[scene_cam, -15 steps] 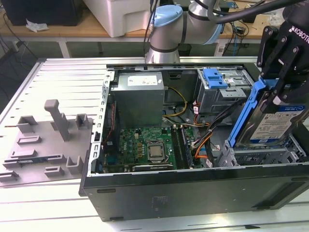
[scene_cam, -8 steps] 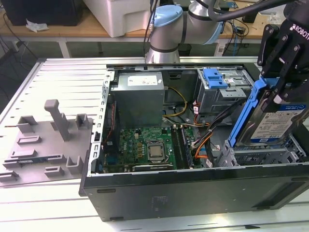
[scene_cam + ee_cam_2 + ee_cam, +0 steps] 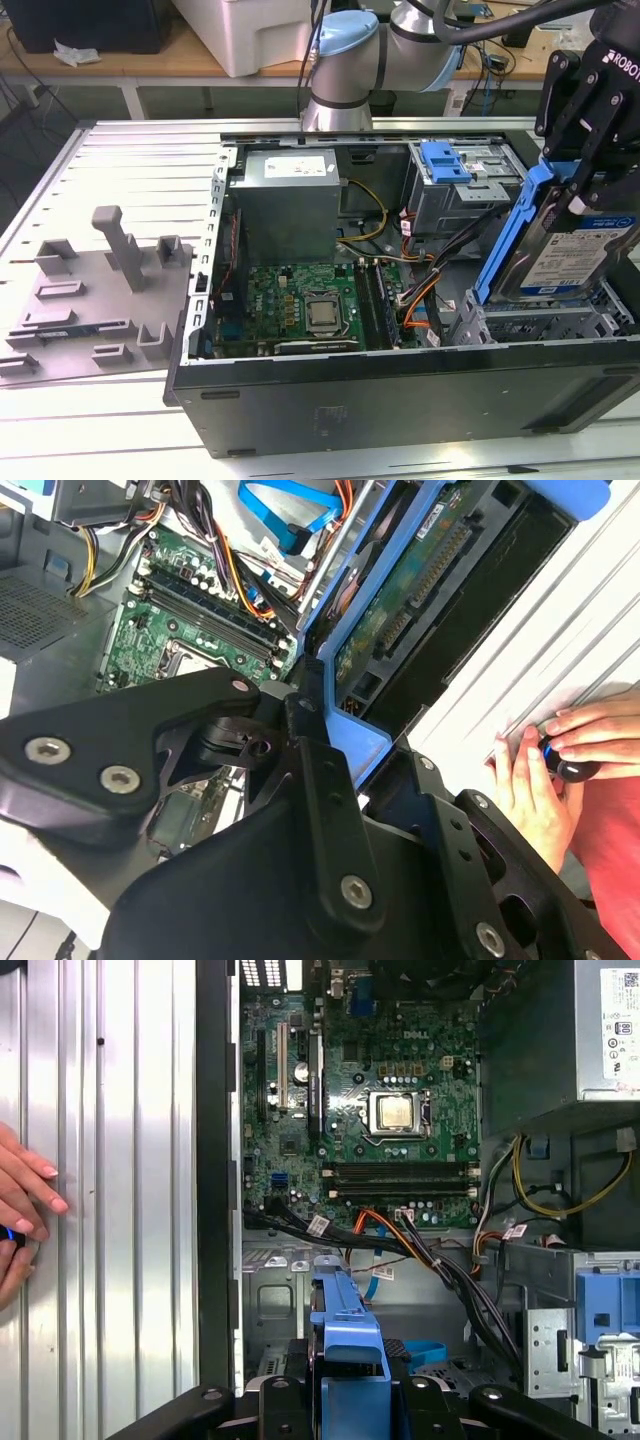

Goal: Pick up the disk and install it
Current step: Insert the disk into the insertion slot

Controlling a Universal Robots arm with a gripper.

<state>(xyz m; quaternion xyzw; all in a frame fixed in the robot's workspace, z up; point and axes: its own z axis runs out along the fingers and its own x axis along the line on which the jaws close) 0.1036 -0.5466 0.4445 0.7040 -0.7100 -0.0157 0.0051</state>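
Note:
The disk, silver with a white-and-blue label and a blue plastic frame, hangs tilted above the front bay at the exterior view's right end of the open computer case. My gripper is shut on its upper edge. In the second wrist view the disk's green circuit-board underside faces the camera, with the black fingers clamped on the blue frame. The first wrist view has the frame's blue end sticking out from the gripper over the case's grey drive bay floor.
Inside the case lie the green motherboard, a grey power-supply box, a drive cage with a blue latch and loose cables. A grey fixture stands outside the case. A person's hand rests on the ribbed table.

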